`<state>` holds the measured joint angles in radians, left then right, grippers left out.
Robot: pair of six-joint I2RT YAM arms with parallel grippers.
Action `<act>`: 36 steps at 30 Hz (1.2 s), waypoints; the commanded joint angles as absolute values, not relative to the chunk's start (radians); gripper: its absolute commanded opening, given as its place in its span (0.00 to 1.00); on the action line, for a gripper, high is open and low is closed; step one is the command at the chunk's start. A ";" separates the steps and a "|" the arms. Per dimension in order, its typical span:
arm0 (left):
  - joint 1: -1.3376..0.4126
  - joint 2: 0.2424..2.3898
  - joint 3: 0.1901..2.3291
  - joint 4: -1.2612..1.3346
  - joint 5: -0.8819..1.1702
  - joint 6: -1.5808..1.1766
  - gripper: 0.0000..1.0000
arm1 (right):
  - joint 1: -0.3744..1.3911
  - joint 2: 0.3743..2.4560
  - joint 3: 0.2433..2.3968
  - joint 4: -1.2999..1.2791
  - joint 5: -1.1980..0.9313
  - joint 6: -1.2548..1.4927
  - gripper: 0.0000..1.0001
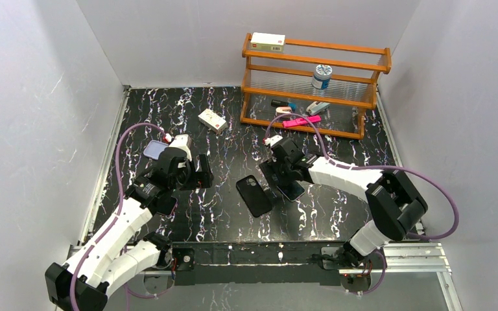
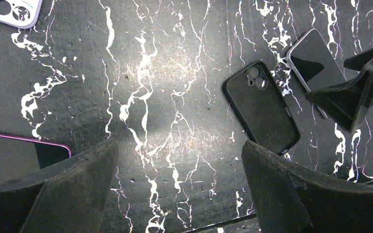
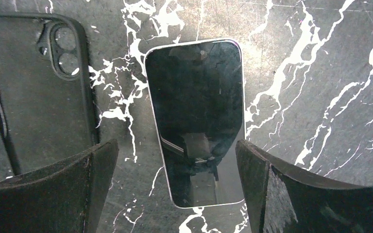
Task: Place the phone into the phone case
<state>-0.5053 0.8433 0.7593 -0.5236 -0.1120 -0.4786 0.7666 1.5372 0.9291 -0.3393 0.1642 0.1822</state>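
The phone (image 3: 196, 121) lies flat, stiff and probably slippery, between the wide-spread fingers of the right gripper (image 3: 177, 160); I'd pinch its thin long edges, never the glass.

Orange wooden rack (image 1: 292, 83) with ribbed clear shelves, standing on a black tabletop (image 1: 227, 139) veined in white. Just behind the rack, a plain pale grey back wall (image 1: 188, 39). Far to its left, a matching left wall (image 1: 32, 129); close on its right, the right wall (image 1: 467, 97). Well in front of the rack, an aluminium frame rail (image 1: 395, 254). Soft, even light throughout.
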 commanded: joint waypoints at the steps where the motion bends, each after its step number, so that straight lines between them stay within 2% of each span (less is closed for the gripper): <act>1: -0.502 0.824 0.746 -0.525 -0.120 -0.464 0.96 | 0.755 1.567 0.969 -0.298 0.161 0.096 0.99; 21: -0.502 0.834 0.741 -0.525 -0.127 -0.469 0.97 | 0.692 1.674 0.979 -0.314 0.119 0.086 0.98; 36: -0.502 0.893 0.738 -0.497 -0.041 -0.518 0.91 | 0.692 1.660 1.000 -0.378 0.046 0.208 0.65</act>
<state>-0.5053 0.8780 0.7467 -0.5163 -0.0902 -0.4889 0.6918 1.6756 0.9726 -0.3408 0.0975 0.1299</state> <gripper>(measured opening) 0.922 0.799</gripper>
